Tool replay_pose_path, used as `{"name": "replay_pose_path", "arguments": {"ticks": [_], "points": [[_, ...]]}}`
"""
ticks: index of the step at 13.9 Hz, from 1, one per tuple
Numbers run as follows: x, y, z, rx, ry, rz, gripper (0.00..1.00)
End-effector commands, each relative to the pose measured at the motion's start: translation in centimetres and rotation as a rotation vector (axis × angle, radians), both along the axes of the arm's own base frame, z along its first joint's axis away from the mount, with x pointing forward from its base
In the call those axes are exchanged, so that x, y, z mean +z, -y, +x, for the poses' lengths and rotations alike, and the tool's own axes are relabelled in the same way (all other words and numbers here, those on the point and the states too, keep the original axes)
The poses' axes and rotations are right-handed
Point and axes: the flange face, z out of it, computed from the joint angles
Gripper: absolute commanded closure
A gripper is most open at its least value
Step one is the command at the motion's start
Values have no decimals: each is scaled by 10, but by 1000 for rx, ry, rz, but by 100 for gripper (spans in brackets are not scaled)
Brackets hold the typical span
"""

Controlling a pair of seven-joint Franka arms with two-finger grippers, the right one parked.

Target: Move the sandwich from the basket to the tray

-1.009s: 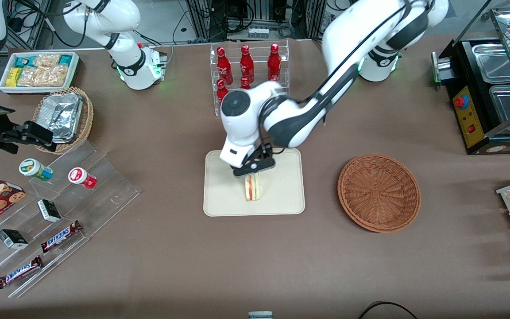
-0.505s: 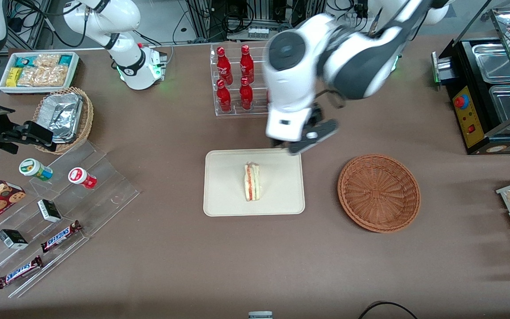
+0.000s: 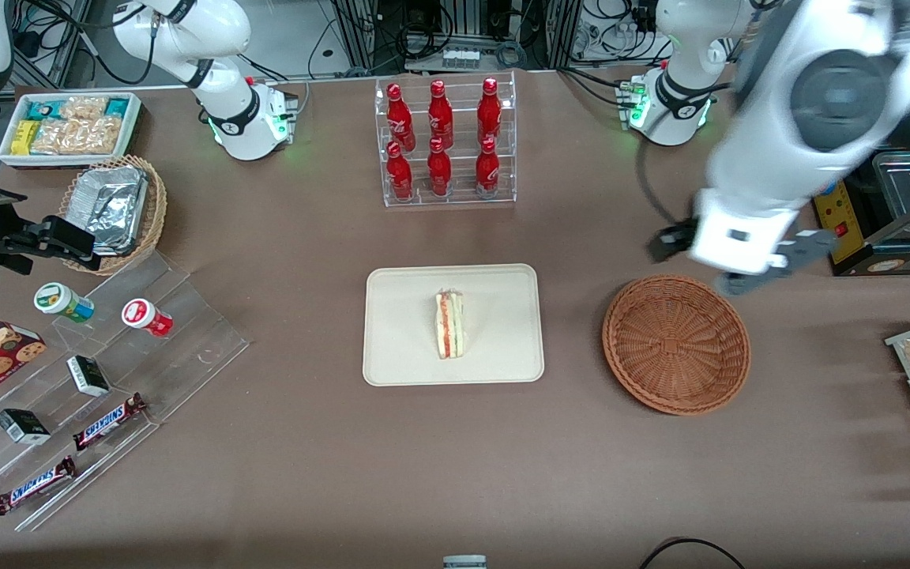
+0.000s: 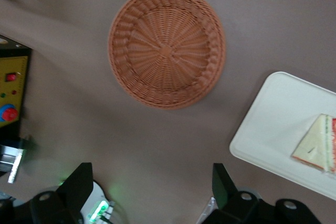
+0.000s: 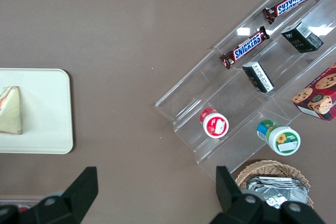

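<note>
A: Front view: the sandwich (image 3: 450, 324) lies on the tray (image 3: 400, 356), the basket (image 3: 676, 344) empty. The gripper (image 3: 727, 265)?

B: High above the basket's farther rim.

A: Wrist view?

B: Fingers (image 4: 79, 182) spread, gripping nothing. Keep the retreat high and smooth.

The sandwich (image 3: 450, 324) is pale white w/ red & pink stripes along its edge, on a cream-white tray (image 3: 400, 348), the woven basket (image 3: 676, 344) is reddish-brown, the surface (image 3: 455, 458) is dull brown, & the end effector (image 3: 739, 265) above the basket's edge is white w/ dark fingers.
</note>
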Motion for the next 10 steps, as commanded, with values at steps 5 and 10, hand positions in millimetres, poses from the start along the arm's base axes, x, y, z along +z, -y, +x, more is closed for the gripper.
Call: {"name": "replay_pose_path", "arguments": {"ticks": [5, 10], "points": [[40, -131, -33, -191, -6, -120, 0], [50, -215, -80, -343, 56, -203, 0]]}}
